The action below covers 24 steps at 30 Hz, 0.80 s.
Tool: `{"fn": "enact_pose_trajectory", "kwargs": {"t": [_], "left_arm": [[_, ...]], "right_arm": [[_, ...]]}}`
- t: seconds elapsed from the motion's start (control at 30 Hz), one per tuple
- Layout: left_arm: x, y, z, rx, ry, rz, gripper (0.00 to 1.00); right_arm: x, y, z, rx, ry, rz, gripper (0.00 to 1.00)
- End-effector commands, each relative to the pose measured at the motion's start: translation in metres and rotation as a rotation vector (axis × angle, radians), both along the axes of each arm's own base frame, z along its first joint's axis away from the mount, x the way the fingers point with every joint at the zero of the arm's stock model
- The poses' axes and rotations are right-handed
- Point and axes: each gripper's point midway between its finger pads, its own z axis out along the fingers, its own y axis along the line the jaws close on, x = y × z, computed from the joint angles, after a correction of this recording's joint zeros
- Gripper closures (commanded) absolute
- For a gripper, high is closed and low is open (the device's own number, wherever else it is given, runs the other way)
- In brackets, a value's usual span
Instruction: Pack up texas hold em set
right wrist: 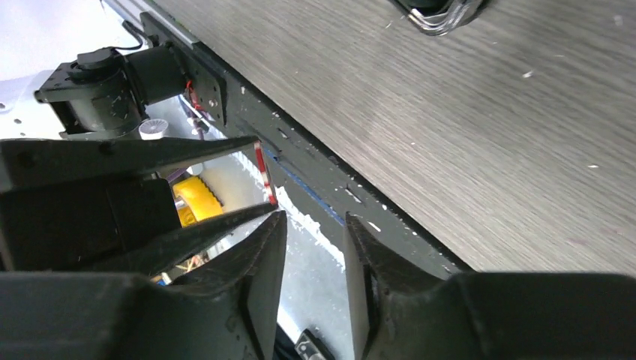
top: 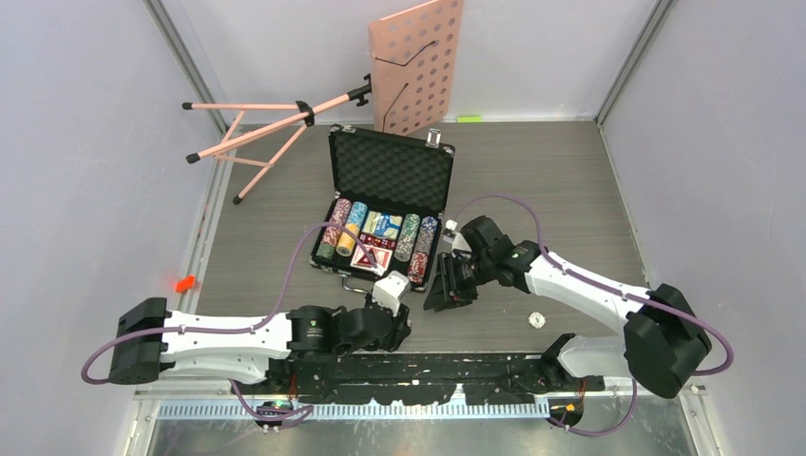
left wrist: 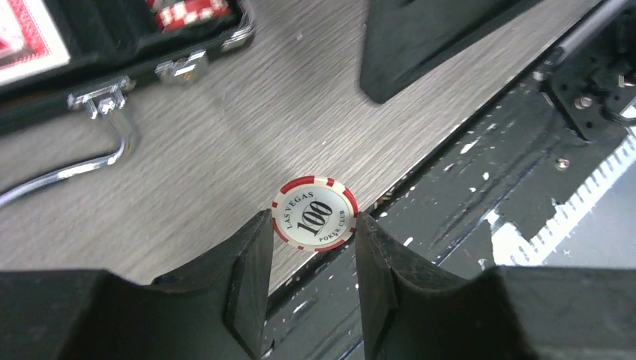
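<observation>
Grey wood-grain table (top: 570,190) with open black case (top: 390,171), pink music stand (top: 418,66).

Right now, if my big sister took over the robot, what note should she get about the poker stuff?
Left claw: shut on a red-and-white 100 chip, over the near edge of the table.
Right claw: jaws apart, empty, close beside the left one.
Case: open, lid up; chip rows and card decks inside.
Loose: a small white piece, maybe a chip, on the table.
Done: most chips packed. Left: stow the held chip, fetch the white piece, shut the lid.
</observation>
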Motion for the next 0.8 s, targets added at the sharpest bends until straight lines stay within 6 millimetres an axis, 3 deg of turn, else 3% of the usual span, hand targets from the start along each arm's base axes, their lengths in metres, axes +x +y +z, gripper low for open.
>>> {"fn": "enact_pose_trajectory", "kwargs": {"t": [0.0,0.23,0.77], "left_arm": [[0.003,-0.025,0.029,-0.071,-0.151,-0.170,0.76],[0.002,-0.029,0.026,-0.044,-0.161,-0.215,0.77],[0.003,-0.034,0.035,-0.074,-0.178,-0.218,0.77]], "right_arm": [[0.001,0.026,0.028,0.121,-0.013,0.068,0.63],[0.001,0.036,0.036,0.139,-0.031,0.089,0.65],[-0.012,0.041,0.013,0.044,-0.028,0.153,0.70]]}}
